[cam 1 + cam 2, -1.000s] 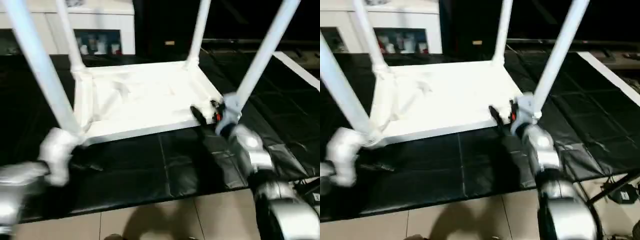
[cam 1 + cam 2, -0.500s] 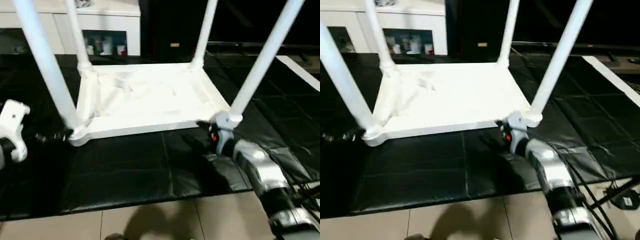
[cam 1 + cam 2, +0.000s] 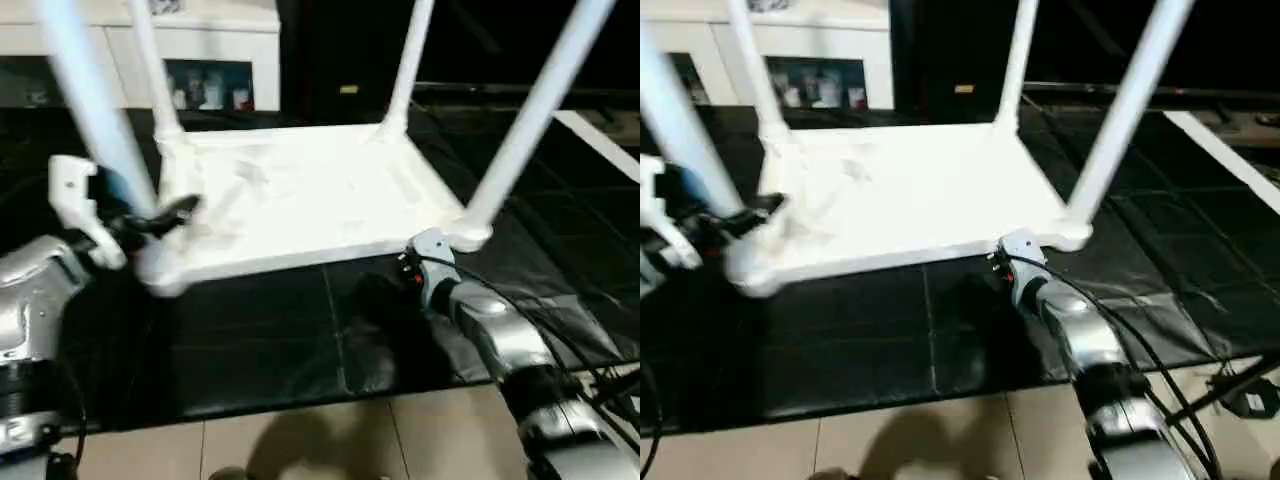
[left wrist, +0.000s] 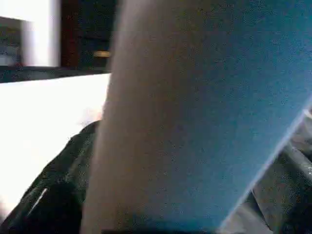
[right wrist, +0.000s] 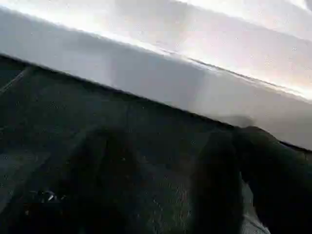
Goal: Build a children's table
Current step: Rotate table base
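The white children's table lies upside down on the black mat, its four legs pointing up. My left gripper is at the base of the near-left leg, open, with one black finger crossing in front. In the left wrist view that leg looms very close beside a black finger. My right gripper sits low on the mat just in front of the near-right corner socket. In the right wrist view its dark fingers stand apart below the table's edge, holding nothing.
A white glass-door cabinet stands behind the mat. Pale floor tiles run along the mat's near edge. A black cable loops along my right forearm. A white strip edges the mat at the far right.
My left arm rose from low at the left and closed on the near-left leg. My right gripper dropped from the near-right leg's socket to the mat in front of the table's edge.
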Available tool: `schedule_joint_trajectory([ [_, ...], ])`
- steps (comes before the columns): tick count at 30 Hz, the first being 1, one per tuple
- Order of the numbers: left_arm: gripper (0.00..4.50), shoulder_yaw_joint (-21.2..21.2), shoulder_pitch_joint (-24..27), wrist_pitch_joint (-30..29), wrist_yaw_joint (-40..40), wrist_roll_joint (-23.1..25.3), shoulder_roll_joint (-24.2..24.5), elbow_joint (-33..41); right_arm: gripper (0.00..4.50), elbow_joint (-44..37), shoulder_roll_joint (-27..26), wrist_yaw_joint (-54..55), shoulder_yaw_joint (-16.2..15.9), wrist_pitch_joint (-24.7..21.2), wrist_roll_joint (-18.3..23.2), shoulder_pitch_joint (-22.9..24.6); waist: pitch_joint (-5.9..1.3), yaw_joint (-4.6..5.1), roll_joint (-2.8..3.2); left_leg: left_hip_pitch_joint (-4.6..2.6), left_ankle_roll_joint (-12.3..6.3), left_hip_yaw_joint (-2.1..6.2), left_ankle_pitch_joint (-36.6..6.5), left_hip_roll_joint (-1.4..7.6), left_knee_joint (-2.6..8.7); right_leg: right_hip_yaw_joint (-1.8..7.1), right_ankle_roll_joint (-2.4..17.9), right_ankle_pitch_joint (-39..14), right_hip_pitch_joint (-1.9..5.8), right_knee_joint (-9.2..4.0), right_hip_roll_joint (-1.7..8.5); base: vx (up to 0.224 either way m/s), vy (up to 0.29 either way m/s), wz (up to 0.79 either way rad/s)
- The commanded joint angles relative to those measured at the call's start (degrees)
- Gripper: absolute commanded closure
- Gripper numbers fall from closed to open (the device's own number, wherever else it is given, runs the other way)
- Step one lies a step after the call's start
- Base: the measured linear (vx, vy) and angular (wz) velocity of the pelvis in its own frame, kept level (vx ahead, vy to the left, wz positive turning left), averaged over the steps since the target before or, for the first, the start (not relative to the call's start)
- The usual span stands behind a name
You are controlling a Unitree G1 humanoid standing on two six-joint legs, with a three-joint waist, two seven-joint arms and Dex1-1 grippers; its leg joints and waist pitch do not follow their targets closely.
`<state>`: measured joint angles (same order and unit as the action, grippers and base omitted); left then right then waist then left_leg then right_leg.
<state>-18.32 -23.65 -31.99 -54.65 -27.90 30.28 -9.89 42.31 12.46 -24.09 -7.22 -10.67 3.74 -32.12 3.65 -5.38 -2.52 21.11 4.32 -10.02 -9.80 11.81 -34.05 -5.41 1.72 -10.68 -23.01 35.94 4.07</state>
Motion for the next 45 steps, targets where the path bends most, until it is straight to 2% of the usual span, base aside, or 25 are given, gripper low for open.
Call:
schedule_joint_trajectory([
  [1, 0.08, 3.31, 2.49, -5.33, -7.19, -5.61, 1.42, 5.96, 0.00, 3.74, -0.75, 1.73, -0.39, 1.24, -0.99, -1.87, -4.05, 0.13, 1.45, -0.86, 2.68, 0.41, -13.49, 1.45, 4.23, 3.52, 12.62, -7.98, 2.91, -3.72, 4.14, 0.000, 0.000, 0.00],
  [2, 0.08, 4.26, 4.06, -6.95, -9.09, -6.84, 2.46, 7.96, 0.00, 4.87, -1.19, 2.05, -0.56, 1.64, -1.14, -2.50, -4.12, 0.15, 1.28, -1.01, 2.71, 0.36, -13.78, 1.54, 4.22, 3.54, 12.57, -8.39, 2.87, -3.72, 4.23, 0.000, 0.000, 0.00],
  [3, 0.08, 5.84, 6.54, -9.33, -11.62, -8.66, 4.05, 11.09, 0.00, 6.51, -1.93, 2.40, -0.73, 2.48, -1.53, -3.50, -3.91, 0.33, 1.50, -1.03, 2.72, 0.38, -14.51, 1.59, 4.39, 3.52, 12.37, -9.52, 2.72, -3.88, 4.07, 0.000, 0.000, 0.00],
  [4, 0.08, 6.42, 7.37, -9.95, -12.36, -9.25, 4.50, 12.15, 0.00, 7.10, -2.27, 2.50, -0.68, 2.76, -1.66, -3.90, -3.80, 0.76, 1.19, -0.69, 2.85, 0.52, -15.16, 1.62, 4.53, 3.53, 12.09, -10.79, 2.95, -3.73, 4.16, 0.000, 0.000, 0.00],
  [5, 0.08, 7.10, 8.35, -10.64, -13.08, -9.99, 4.93, 13.42, 0.00, 7.78, -2.74, 2.62, -0.57, 3.03, -1.74, -4.43, -3.67, 0.70, 1.40, -1.04, 2.97, 0.36, -16.18, 1.55, 4.54, 3.53, 11.72, -12.29, 2.63, -4.02, 4.01, 0.000, 0.000, 0.00],
  [6, 0.08, 7.85, 9.17, -11.44, -13.30, -10.85, 5.10, 14.68, 0.00, 8.99, -3.38, 2.82, -0.32, 3.48, -1.95, -5.28, -3.45, 1.08, 0.72, -1.20, 3.02, 0.33, -18.01, 1.59, 4.64, 3.59, 10.96, -15.13, 2.51, -4.49, 3.94, 0.000, 0.000, 0.00],
  [8, 0.08, 9.46, 10.27, -12.51, -13.20, -11.56, 5.10, 16.81, 0.00, 11.25, -4.53, 3.33, 0.00, 4.53, -2.34, -6.95, -3.21, 1.24, 1.06, -1.08, 3.42, 0.58, -19.85, 1.52, 4.65, 3.63, 9.74, -19.58, 2.51, -4.74, 4.26, 0.000, 0.000, 0.00],
  [10, 0.08, 12.13, 10.51, -13.23, -12.38, -11.60, 3.69, 19.11, 0.00, 12.93, -6.00, 3.51, -0.05, 5.45, -2.44, -8.75, -3.23, 1.57, 0.83, -1.40, 3.65, 0.70, -20.77, 1.56, 4.61, 3.69, 8.45, -22.07, 2.26, -5.02, 4.22, 0.000, 0.000, 0.00],
  [11, 0.08, 12.13, 10.51, -13.23, -12.38, -11.60, 3.69, 19.11, 0.00, 12.93, -6.00, 3.51, -0.05, 5.45, -2.44, -8.75, -3.23, 1.69, 0.92, -1.35, 3.63, 0.73, -20.82, 1.58, 4.65, 3.69, 8.46, -22.15, 2.28, -5.03, 4.25, 0.000, 0.000, 0.00],
  [14, 0.08, 15.41, 8.99, -13.21, -9.74, -10.51, -0.05, 20.06, 0.00, 16.39, -8.08, 3.73, -0.40, 7.54, -2.83, -11.60, -3.33, 2.21, 0.72, -0.78, 3.68, 0.76, -19.50, 1.58, 4.67, 3.66, 8.30, -21.15, 2.70, -4.82, 4.22, 0.000, 0.000, 0.00],
  [16, 0.08, 17.33, 6.70, -11.77, -7.17, -9.06, -3.74, 18.42, 0.00, 17.82, -9.25, 3.58, -0.78, 8.34, -3.25, -12.92, -3.38, 2.16, 0.78, -1.20, 3.63, 0.59, -19.61, 1.46, 4.41, 3.71, 8.20, -21.21, 2.39, -5.09, 4.12, 0.000, 0.000, 0.00],
  [18, 0.08, 18.77, 5.27, -11.42, -6.27, -9.06, -5.97, 17.88, 0.00, 18.71, -10.04, 3.09, -0.92, 9.04, -3.63, -13.59, -3.52, 2.19, 0.82, -0.91, 3.46, 0.65, -18.76, 1.45, 4.45, 3.73, 8.18, -20.16, 2.68, -4.85, 4.19, 0.000, 0.000, 0.00],
  [19, 0.08, 19.74, 4.24, -11.30, -5.63, -9.21, -7.64, 17.45, 0.00, 19.35, -10.61, 2.66, -1.04, 9.59, -3.94, -14.02, -3.67, 2.39, 0.60, -0.60, 3.37, 0.68, -17.75, 1.45, 4.45, 3.67, 8.18, -18.76, 2.96, -4.67, 4.11, 0.000, 0.000, 0.00],
  [23, 0.08, 21.58, 2.09, -10.33, -3.77, -8.72, -11.62, 16.12, 0.00, 20.54, -11.76, 1.87, -1.19, 10.54, -4.26, -14.65, -4.14, 2.48, 0.39, -0.60, 1.80, 0.24, -12.72, 1.29, 3.90, 3.77, 10.17, -10.94, 3.03, -4.07, 3.95, 0.000, 0.000, 0.00],
  [25, 0.08, 22.46, 1.20, -9.85, -3.00, -8.35, -13.46, 15.60, 0.00, 21.16, -12.29, 1.40, -1.28, 10.96, -4.31, -14.85, -4.32, 2.55, 0.36, -0.12, 1.13, 0.30, -10.38, 1.31, 3.86, 3.70, 10.66, -7.80, 3.43, -3.65, 3.91, 0.000, 0.000, 0.00],
  [28, 0.08, 23.98, -0.01, -9.22, -2.20, -8.21, -16.52, 15.43, 0.00, 22.56, -13.25, 0.29, -0.87, 11.71, -4.05, -15.08, -4.21, 2.65, 0.15, -0.26, 0.69, 0.12, -10.33, 1.37, 3.76, 3.67, 11.05, -7.87, 3.29, -3.82, 3.87, 0.000, 0.000, 0.00],
  [30, 0.08, 25.21, -0.90, -7.94, -1.56, -7.06, -18.02, 14.47, 0.00, 23.10, -13.50, 0.24, -0.87, 12.11, -4.47, -14.95, -4.10, 2.56, 0.27, -0.44, 0.61, 0.09, -11.13, 1.43, 3.78, 3.67, 11.03, -8.99, 3.11, -4.03, 3.85, 0.000, 0.000, 0.00],
  [32, 0.08, 26.15, -3.17, -4.48, 1.07, -4.05, -20.50, 10.42, 0.00, 24.02, -13.56, 0.42, -0.67, 12.76, -5.07, -14.73, -3.93, 2.56, 0.32, -0.50, 0.79, 0.13, -12.52, 1.42, 3.86, 3.65, 10.49, -11.17, 3.05, -4.38, 3.81, 0.000, 0.000, 0.00],
  [33, 0.08, 26.10, -3.62, -3.88, 1.62, -3.60, -20.92, 9.54, 0.00, 24.20, -13.55, 0.39, -0.58, 12.87, -5.09, -14.71, -3.86, 2.58, 0.47, -0.47, 1.08, 0.20, -13.75, 1.36, 3.88, 3.63, 9.89, -13.07, 3.05, -4.62, 3.78, 0.000, 0.000, 0.00],
  [34, 0.08, 25.92, -5.41, -0.98, 3.51, -1.51, -22.27, 6.27, 0.00, 24.35, -13.35, 0.17, -0.15, 13.05, -4.78, -14.51, -3.87, 2.57, 0.32, -0.40, 1.33, 0.40, -14.69, 1.38, 3.93, 3.54, 8.73, -15.68, 3.15, -4.83, 3.94, 0.000, 0.000, 0.00],
  [36, 0.08, 25.93, -6.01, 0.12, 3.98, -0.79, -22.68, 5.23, 0.00, 24.36, -13.27, 0.04, 0.09, 13.07, -4.56, -14.42, -3.92, 2.62, 0.18, -0.37, 1.34, 0.41, -14.93, 1.36, 3.90, 3.53, 8.31, -16.53, 3.12, -4.91, 3.95, 0.000, 0.000, 0.00],
  [38, 0.08, 25.84, -7.28, 1.53, 4.34, -0.17, -23.71, 3.58, 0.00, 24.44, -12.60, 0.00, 0.74, 13.17, -4.26, -14.17, -4.03, 2.69, 0.33, -0.28, 1.28, 0.47, -14.61, 1.43, 3.85, 3.54, 8.30, -16.31, 3.18, -4.88, 4.05, 0.000, 0.000, 0.00],
  [41, 0.08, 26.00, -8.43, 3.13, 3.14, 0.70, -22.91, 3.08, 0.00, 24.27, -10.07, 0.22, 1.51, 13.36, -4.10, -13.12, -4.25, 2.44, 0.31, -0.57, 0.66, 0.32, -13.09, 1.50, 3.65, 3.64, 9.77, -12.84, 3.00, -4.54, 4.00, 0.000, 0.000, 0.00],
  [43, 0.08, 25.81, -8.55, 3.52, 1.94, 1.14, -21.40, 3.00, 0.00, 24.27, -8.36, 0.09, 2.08, 13.42, -3.93, -12.45, -4.29, 2.35, 0.22, -0.44, 0.00, 0.25, -11.88, 1.52, 3.61, 3.58, 10.83, -9.78, 3.12, -4.23, 3.83, 0.000, 0.000, 0.00],
  [45, 0.08, 25.69, -8.53, 3.53, 1.39, 1.25, -20.72, 2.94, 0.00, 24.35, -7.70, 0.03, 2.29, 13.46, -3.89, -12.22, -4.25, 2.03, 0.34, -0.55, -0.28, 0.22, -11.44, 1.54, 3.62, 3.58, 11.31, -9.09, 3.09, -4.14, 3.88, 0.000, 0.000, 0.00],
])
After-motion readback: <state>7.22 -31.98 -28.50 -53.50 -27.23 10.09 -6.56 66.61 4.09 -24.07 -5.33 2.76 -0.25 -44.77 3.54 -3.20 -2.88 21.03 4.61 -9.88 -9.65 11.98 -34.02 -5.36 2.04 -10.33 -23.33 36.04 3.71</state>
